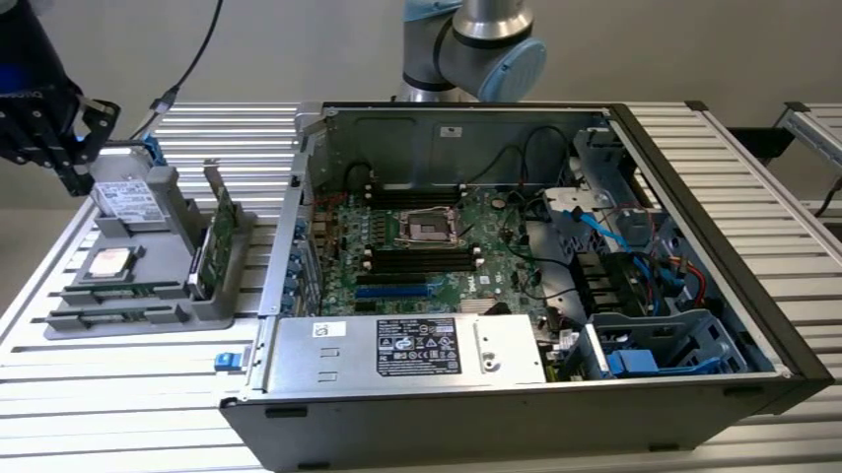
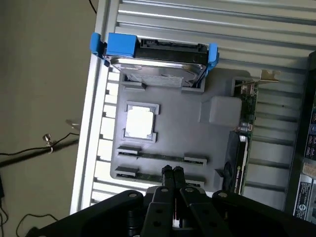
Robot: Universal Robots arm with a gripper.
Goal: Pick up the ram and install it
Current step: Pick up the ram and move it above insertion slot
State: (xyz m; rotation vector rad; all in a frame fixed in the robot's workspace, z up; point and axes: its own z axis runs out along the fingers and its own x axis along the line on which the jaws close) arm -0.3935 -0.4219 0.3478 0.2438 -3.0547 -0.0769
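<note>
- Tool shut, tips pressed together, nothing in it. It hangs over the gray tray.
- Ram stands on its long edge in a tray slot, 2nd stick just beside it.
- CPU chip & hard drive sit in the same tray.
- PC case open on the bench, to the exterior view's right of the tray.

The pincer stands in front of the middle of the ram in the tray's outermost slot and hides that stretch; the ram's chips cannot be made out. The second stick, one slot further into the tray, is too thin to read. The expansion card at the tray's side shows its green board face. The computer case beside the tray is cut off by the picture's edge. In the exterior view the pincer above the tray is cropped too.
</note>
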